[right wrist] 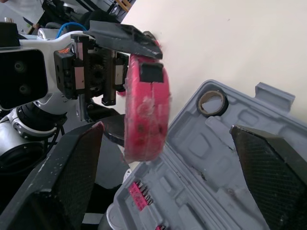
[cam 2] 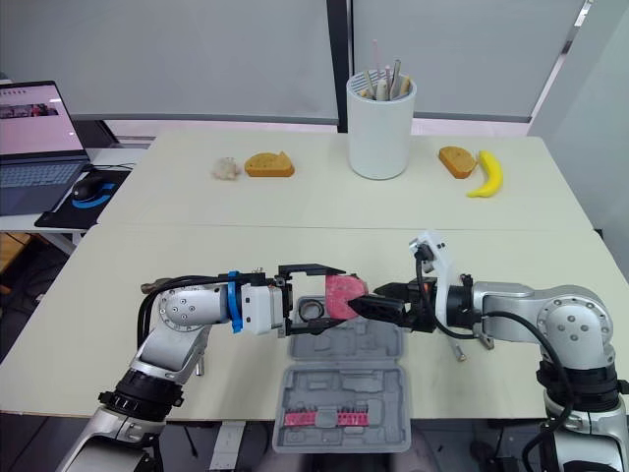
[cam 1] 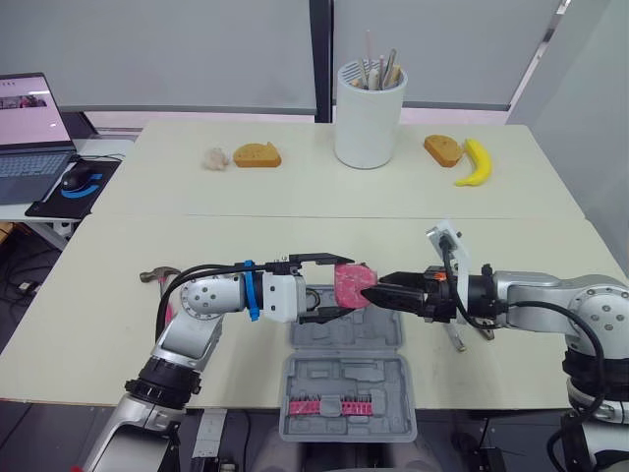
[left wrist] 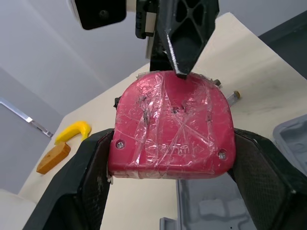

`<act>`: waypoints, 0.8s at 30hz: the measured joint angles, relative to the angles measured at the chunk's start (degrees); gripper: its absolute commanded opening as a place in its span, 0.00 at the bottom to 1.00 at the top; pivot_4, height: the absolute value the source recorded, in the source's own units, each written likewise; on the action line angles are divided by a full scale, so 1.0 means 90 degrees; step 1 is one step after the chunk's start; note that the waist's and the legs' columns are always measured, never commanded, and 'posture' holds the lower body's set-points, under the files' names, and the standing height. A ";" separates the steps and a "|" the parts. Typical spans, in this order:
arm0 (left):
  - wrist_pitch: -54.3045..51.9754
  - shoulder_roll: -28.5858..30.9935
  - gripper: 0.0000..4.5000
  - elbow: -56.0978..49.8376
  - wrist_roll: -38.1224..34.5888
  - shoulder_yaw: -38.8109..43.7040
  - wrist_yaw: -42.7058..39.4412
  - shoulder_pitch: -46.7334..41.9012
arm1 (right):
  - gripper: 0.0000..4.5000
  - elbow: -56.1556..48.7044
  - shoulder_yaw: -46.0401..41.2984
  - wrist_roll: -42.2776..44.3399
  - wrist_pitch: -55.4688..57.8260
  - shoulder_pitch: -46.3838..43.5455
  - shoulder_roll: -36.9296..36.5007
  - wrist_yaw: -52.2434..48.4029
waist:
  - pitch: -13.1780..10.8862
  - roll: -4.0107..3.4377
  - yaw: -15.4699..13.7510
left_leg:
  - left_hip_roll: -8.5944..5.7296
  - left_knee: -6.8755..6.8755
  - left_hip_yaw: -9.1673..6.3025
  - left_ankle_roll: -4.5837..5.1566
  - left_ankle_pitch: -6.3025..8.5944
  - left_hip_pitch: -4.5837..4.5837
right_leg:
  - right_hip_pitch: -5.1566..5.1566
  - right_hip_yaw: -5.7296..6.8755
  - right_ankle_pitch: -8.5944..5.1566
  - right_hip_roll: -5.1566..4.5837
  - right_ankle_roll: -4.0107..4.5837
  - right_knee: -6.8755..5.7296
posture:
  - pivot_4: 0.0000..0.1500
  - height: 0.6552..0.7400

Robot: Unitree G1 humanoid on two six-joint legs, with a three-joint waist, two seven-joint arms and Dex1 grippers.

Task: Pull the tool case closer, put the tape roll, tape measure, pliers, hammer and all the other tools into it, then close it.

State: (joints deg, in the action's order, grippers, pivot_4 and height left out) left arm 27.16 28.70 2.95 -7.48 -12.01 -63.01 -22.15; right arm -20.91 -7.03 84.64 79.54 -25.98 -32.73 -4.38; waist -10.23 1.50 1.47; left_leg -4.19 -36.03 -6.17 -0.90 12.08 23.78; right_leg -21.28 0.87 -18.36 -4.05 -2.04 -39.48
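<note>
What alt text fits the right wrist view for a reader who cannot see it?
A red tape measure, clamped in the left tool, hangs above the edge of the open grey tool case. A tape roll sits in a corner recess of the case, and the right tool is open.

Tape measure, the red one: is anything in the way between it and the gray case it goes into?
Nothing visible is. The left end effector holds the tape measure right over the open tool case, with no object between them. The right end effector is beside it, not underneath.
</note>
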 measured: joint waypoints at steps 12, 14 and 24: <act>0.0139 -0.0032 0.72 0.0002 0.0091 -0.0140 0.0141 0.0011 | 0.91 0.0122 0.0560 0.0686 -0.0509 -0.0068 0.0018 0.0654 | 0.0000 -0.0001 0.0025 | 0.0000 -0.0002 0.0000 0.0001 0.0000 -0.0001 | -0.0002 -0.0001 0.0000 0.0002 0.0000 -0.0005 | 1.00 1.00; 0.0152 -0.0031 0.72 0.0001 0.0090 -0.0140 0.0140 0.0011 | 0.79 0.0121 0.0586 0.0728 -0.0591 -0.0068 0.0005 0.0663 | 0.0000 -0.0001 0.0025 | 0.0000 -0.0002 -0.0001 0.0001 0.0000 -0.0001 | -0.0003 -0.0002 0.0000 0.0002 0.0000 -0.0006 | 1.00 1.00; 0.0277 -0.0032 0.72 0.0005 0.0089 -0.0144 0.0139 0.0010 | 0.20 0.0113 0.0813 0.0800 -0.0835 -0.0067 -0.0084 0.0659 | 0.0000 -0.0001 0.0025 | 0.0000 -0.0002 -0.0001 0.0001 0.0000 -0.0001 | -0.0003 -0.0003 0.0000 0.0002 0.0000 -0.0005 | 1.00 1.00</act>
State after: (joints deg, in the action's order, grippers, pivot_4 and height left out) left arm 29.65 28.42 3.00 -6.68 -13.31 -61.75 -22.06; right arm -19.89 0.28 91.84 72.02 -26.58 -33.49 1.55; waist -10.23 1.49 1.69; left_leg -4.18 -36.04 -6.17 -0.89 12.08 23.78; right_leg -21.31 0.84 -18.36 -4.04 -2.05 -39.53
